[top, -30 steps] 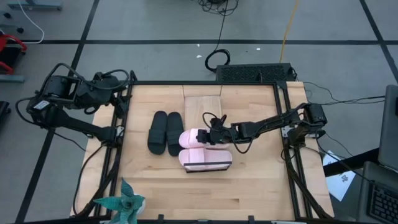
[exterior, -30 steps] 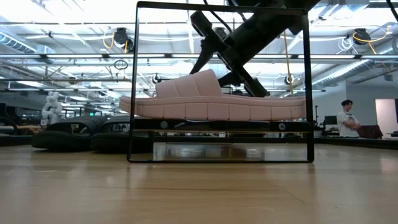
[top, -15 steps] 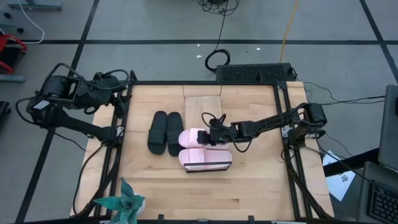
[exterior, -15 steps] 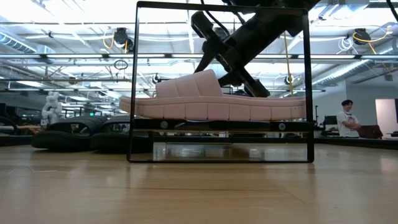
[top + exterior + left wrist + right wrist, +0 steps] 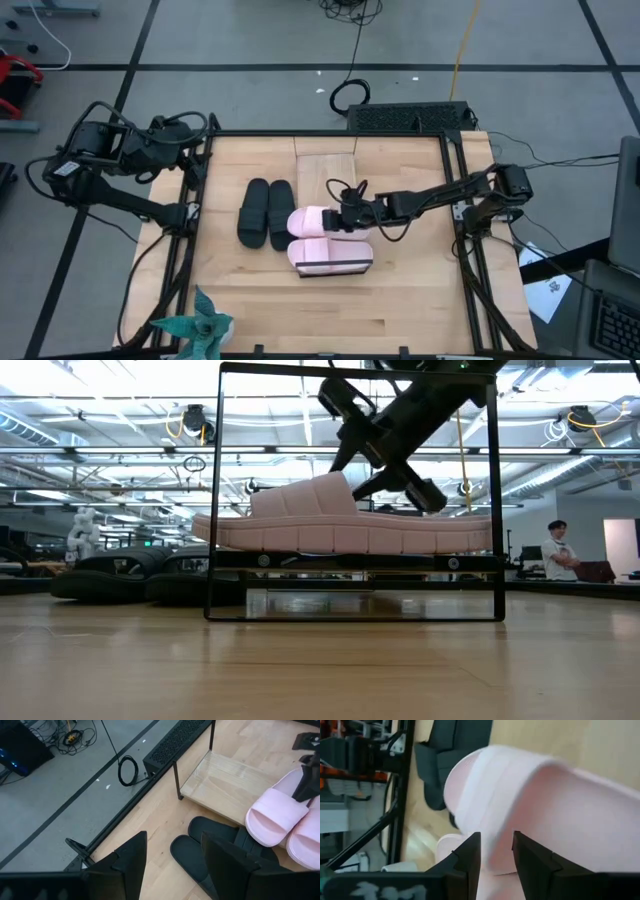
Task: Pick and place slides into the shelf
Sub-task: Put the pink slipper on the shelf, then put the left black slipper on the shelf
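High view: we logged the shelf (image 5: pixel 325 170) as a long pale rack running down the middle of the tabletop (image 5: pixel 410 300), with both pink slides (image 5: pixel 322 238) lying on it side by side at the end away from its bare boards, which we judged already placed. The black slides (image 5: pixel 267 212) lay on the tabletop just beside the shelf, toward the left arm, apparently the pair not yet picked. The right gripper (image 5: pixel 343 213) hung over the strap end of the pink slide nearer the bare boards; the left gripper (image 5: pixel 195 140) waited well clear of the shelf at the table's left edge. Low view: we saw one pink slide flat on the shelf's upper tier inside the dark frame, the right arm above it and not touching, and the black slides low beside the frame. Left wrist view: the fingers stood spread and empty, looking across at the black slides, probably ready for them. Right wrist view: the fingers were parted with nothing pinched between them, and the pink strap lay just beyond, so we judged the slide released, resting on the shelf under its own weight.
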You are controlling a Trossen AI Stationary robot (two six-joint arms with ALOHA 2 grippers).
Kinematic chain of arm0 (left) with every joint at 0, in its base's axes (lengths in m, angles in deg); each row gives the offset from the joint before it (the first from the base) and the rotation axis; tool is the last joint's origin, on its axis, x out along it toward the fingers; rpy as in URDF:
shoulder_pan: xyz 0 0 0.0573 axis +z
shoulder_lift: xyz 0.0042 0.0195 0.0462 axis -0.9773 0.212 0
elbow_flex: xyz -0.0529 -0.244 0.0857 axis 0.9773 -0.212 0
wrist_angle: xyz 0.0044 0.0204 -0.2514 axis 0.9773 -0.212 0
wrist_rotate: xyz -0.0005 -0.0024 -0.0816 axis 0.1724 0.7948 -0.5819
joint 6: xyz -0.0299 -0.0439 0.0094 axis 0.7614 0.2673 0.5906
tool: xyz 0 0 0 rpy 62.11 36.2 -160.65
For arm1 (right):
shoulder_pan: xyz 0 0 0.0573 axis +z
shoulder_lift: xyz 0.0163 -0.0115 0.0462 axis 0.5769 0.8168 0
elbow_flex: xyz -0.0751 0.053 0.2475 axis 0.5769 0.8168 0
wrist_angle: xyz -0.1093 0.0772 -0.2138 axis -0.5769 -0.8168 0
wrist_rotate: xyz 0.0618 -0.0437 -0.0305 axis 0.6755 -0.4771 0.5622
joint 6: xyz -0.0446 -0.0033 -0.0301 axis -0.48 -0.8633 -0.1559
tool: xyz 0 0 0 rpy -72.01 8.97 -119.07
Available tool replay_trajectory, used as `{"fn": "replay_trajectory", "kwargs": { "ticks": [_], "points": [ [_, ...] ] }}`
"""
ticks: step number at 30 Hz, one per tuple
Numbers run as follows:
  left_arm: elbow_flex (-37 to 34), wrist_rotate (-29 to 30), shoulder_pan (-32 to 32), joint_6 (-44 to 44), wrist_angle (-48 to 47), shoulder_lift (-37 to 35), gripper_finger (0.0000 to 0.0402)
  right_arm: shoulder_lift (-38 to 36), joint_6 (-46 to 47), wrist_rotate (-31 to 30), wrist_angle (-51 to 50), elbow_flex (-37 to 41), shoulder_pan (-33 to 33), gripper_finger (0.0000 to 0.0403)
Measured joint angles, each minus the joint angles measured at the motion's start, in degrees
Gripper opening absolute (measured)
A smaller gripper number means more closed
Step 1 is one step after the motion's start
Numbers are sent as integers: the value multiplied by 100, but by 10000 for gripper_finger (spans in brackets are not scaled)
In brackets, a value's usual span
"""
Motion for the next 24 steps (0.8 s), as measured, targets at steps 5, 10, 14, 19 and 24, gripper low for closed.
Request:
{"fn": "replay_trajectory", "kwargs": {
  "ticks": [5,10,14,19,24],
  "points": [
    [0,-11,0,4,-1,0,193,-369,-89,-412,-597,0,-25,102],
    [0,15,0,4,-1,0,193,-791,-160,-482,-1594,0,-77,102],
    [0,261,0,4,117,23,193,-1212,-501,-986,-1914,2,-179,102],
    [0,-308,2,-418,291,301,193,-1826,-1436,-1527,-1847,0,-467,102],
    [-6,-1086,189,-1487,134,928,193,-2358,-2499,-1579,-1834,0,-847,102]
  ]
}}
